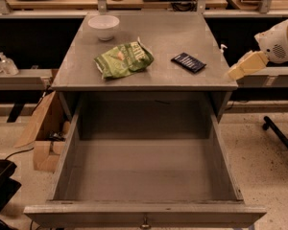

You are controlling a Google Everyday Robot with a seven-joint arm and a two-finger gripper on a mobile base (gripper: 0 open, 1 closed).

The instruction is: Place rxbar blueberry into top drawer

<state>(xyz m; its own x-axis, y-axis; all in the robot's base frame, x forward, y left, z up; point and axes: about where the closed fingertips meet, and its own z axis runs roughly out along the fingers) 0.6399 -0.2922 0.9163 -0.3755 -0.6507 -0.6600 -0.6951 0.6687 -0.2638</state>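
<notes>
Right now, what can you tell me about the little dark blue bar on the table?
The rxbar blueberry is a small, flat, dark navy wrapped rectangle with faint pale lettering I cannot read. It lies flat and slanted on the grey tabletop, right of the green chip bag and apart from it. Only the table touches it. The tool hangs beyond the table's right edge, clear of the bar. The open top drawer below does not hold it.

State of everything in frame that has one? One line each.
Wide grey wooden top drawer: pulled open, nothing inside.
Small dark navy-blue rxbar blueberry: flat on the grey table, not grasped.
Green chip bag: crumpled, lying on the table.
White bowl: upright.
Gripper: off the table's right edge, apart from the bar.
</notes>
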